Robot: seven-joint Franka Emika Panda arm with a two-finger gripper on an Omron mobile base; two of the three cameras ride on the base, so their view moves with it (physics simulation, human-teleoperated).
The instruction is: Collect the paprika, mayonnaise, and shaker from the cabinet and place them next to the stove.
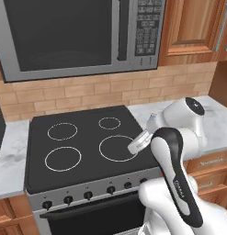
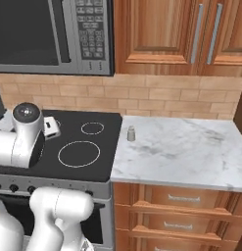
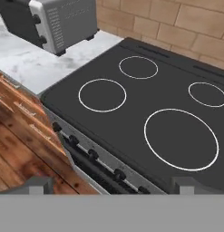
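Black stove, marble counter, brick backsplash

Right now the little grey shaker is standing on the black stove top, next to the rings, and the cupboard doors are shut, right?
Not quite. The shaker stands on the marble counter, just right of the stove, not on its glass. The right base view shows that. The cabinet doors are shut, as you said.

- Under the spread fingers, the stove glass lies bare: free passage.
- Far to one side, a toaster oven blocks the tabletop.
- On the other side, the shaker stands alone on open tabletop, beside the stove edge.
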